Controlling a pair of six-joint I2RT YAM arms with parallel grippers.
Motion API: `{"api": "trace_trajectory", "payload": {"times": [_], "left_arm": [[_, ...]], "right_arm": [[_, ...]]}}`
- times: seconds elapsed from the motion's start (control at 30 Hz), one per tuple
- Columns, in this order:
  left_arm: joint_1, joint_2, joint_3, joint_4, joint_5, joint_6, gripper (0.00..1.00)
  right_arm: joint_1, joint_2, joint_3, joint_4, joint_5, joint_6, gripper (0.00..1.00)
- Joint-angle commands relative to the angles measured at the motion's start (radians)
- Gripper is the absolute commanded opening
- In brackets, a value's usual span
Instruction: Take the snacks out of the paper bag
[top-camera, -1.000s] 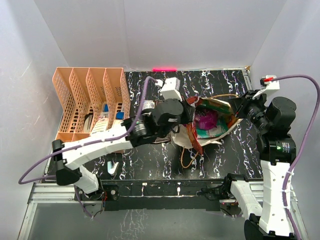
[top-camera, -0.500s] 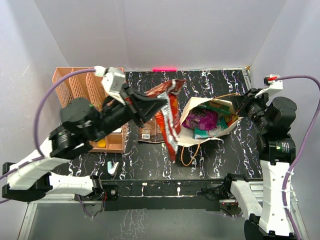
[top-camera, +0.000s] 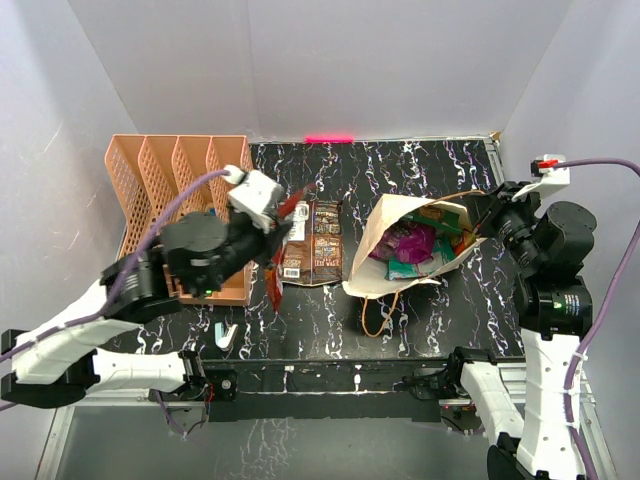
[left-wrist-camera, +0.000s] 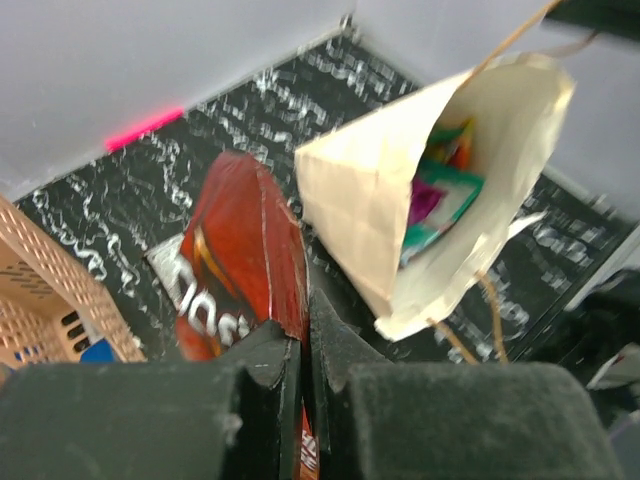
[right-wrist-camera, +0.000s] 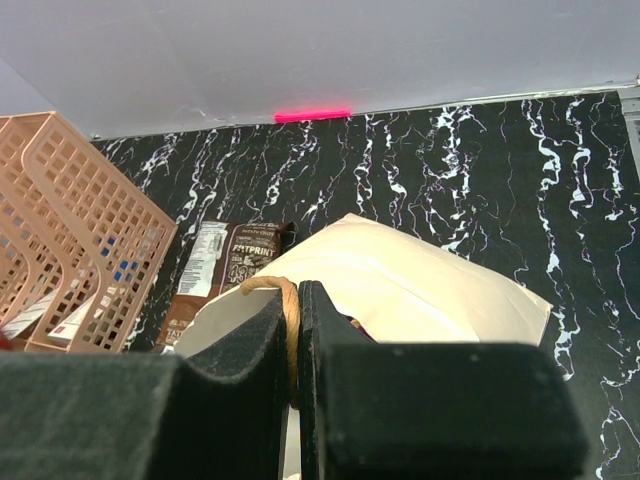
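Note:
The cream paper bag (top-camera: 372, 262) lies tilted in the middle of the table with its mouth open toward the right. A purple packet (top-camera: 408, 240) and green packets (top-camera: 405, 266) show inside it. My left gripper (top-camera: 285, 228) is shut on a red-orange packet (left-wrist-camera: 240, 250) and holds it left of the bag; the packet hangs down (top-camera: 272, 285). A brown packet (top-camera: 315, 245) lies flat on the table beside it. My right gripper (top-camera: 478, 212) is shut on the bag's brown cord handle (right-wrist-camera: 290, 300) at the bag's rim (right-wrist-camera: 400, 280).
A peach lattice file rack (top-camera: 170, 190) stands at the back left, close to my left arm, with stationery in it. A small white piece (top-camera: 225, 335) lies near the front left. The bag's other cord handle (top-camera: 375, 315) trails on the black marbled table (top-camera: 430, 170).
My left gripper came out of the bag with the red-orange packet and swung left and high. My right gripper kept hold of the handle.

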Motion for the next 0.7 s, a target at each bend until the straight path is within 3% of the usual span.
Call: {"api": "trace_trajectory", "payload": {"times": [0.0,0.1,0.2,0.27,0.43,0.67], "left_arm": [[0.062,0.049,-0.065,0.043,0.033,0.059,0.0],[0.253,0.119,-0.078,0.051,0.22,0.042,0.0],[0.498,0.192,-0.11,0.106,0.537,-0.013,0.0],[0.591,0.252,-0.128,0.167,0.727,-0.048,0.0],[0.643,0.391,-0.12,0.263,0.885,-0.116,0.0],[0.669,0.481,-0.11,0.318,0.953,-0.177,0.0]], "right_arm": [[0.003,-0.019,0.002,0.067,0.029,-0.019,0.08],[0.003,-0.029,-0.002,0.065,0.029,-0.017,0.08],[0.003,-0.035,0.005,0.054,0.04,-0.02,0.08],[0.003,-0.036,0.013,0.048,0.047,-0.026,0.08],[0.003,-0.032,0.02,0.044,0.045,-0.027,0.08],[0.003,-0.027,0.023,0.042,0.043,-0.027,0.08]]}}
